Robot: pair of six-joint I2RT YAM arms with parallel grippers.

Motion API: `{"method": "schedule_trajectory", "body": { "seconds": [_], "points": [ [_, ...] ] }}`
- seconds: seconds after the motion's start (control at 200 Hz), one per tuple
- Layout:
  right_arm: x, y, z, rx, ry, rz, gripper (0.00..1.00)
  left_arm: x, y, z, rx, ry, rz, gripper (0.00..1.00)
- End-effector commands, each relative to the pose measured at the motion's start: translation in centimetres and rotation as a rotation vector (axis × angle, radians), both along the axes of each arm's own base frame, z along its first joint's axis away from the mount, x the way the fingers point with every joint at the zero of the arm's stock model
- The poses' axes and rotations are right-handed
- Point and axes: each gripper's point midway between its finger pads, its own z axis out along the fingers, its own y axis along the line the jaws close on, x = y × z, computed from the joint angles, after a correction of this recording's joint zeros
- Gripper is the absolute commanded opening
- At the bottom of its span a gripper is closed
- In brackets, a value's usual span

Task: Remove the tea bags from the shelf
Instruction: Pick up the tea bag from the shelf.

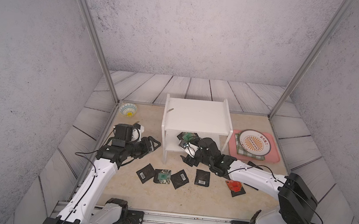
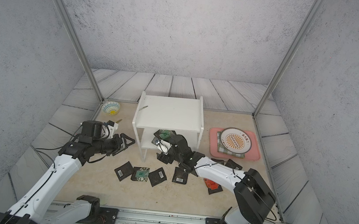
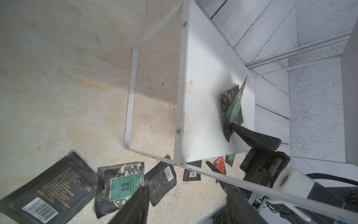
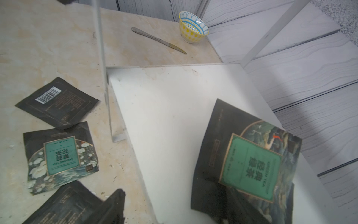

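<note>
The white shelf (image 1: 196, 116) stands mid-table. On its lower board (image 4: 164, 116) lie two overlapping tea bags (image 1: 187, 136), the upper one green-labelled (image 4: 251, 163) and tipped up (image 3: 233, 104). My right gripper (image 1: 185, 141) (image 4: 174, 209) reaches into that tier, open. One of its fingers (image 3: 249, 135) touches the bags' near edge and the other hangs off the board's front edge. Left of the shelf, my left gripper (image 1: 155, 144) (image 3: 186, 205) is open and empty. Several tea bags (image 1: 162, 176) lie on the table in front, one red-orange (image 1: 234, 186).
A patterned bowl (image 1: 128, 109) and a table knife (image 4: 158, 39) lie at the back left. A pink tray (image 1: 276, 158) to the right of the shelf holds a plate (image 1: 255, 142) on a green checked cloth (image 1: 241, 154). Metal frame posts stand at the back corners.
</note>
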Motion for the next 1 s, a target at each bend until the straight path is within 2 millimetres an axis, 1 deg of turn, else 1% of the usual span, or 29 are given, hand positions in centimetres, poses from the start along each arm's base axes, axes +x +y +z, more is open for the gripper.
{"method": "schedule_trajectory", "body": {
  "seconds": [0.0, 0.155, 0.27, 0.315, 0.365, 0.425, 0.475, 0.52, 0.666, 0.726, 0.801, 0.881, 0.996],
  "points": [
    [-1.8, -1.3, -1.4, -0.046, 0.07, -0.008, 0.8, -0.1, 0.2, 0.1, -0.007, -0.014, 0.003, 0.67],
    [-2.3, -2.0, -0.8, -0.038, 0.061, -0.029, 0.75, -0.1, 0.2, 0.1, -0.007, -0.015, 0.003, 0.67],
    [-2.5, -2.8, -1.0, -0.047, 0.061, -0.052, 0.69, -0.1, 0.1, 0.2, -0.013, -0.016, 0.003, 0.67],
    [-2.5, -3.0, -1.0, -0.047, 0.055, -0.058, 0.69, -0.1, 0.1, 0.2, -0.015, -0.016, 0.002, 0.67],
    [-2.5, -3.2, -1.1, -0.05, 0.052, -0.064, 0.65, 0.0, 0.1, 0.2, -0.016, -0.017, 0.002, 0.67],
    [-2.4, -3.3, -0.9, -0.054, 0.048, -0.068, 0.59, 0.0, 0.0, 0.3, -0.019, -0.016, 0.002, 0.67],
    [-2.3, -3.3, -0.8, -0.057, 0.042, -0.073, 0.58, 0.0, 0.0, 0.2, -0.019, -0.016, 0.001, 0.67],
    [-2.1, -3.3, -0.5, -0.055, 0.03, -0.08, 0.52, 0.0, 0.0, 0.2, -0.02, -0.016, 0.002, 0.66],
    [-1.6, -3.1, 0.1, -0.06, 0.005, -0.09, 0.51, 0.1, 0.0, 0.3, -0.022, -0.012, 0.001, 0.67],
    [-1.6, -3.1, 0.2, -0.063, -0.004, -0.086, 0.47, 0.1, 0.0, 0.4, -0.021, -0.017, 0.001, 0.67],
    [-1.9, -3.0, 0.5, -0.068, -0.016, -0.077, 0.5, 0.1, 0.0, 0.5, -0.021, -0.018, 0.001, 0.67],
    [-2.4, -2.8, 1.0, -0.071, -0.054, -0.061, 0.62, 0.0, 0.0, 0.5, -0.022, -0.018, 0.0, 0.67],
    [-2.9, -2.5, 2.1, -0.067, -0.103, -0.037, 0.69, 0.0, 0.0, 0.6, -0.023, -0.017, 0.001, 0.67]
  ]
}}
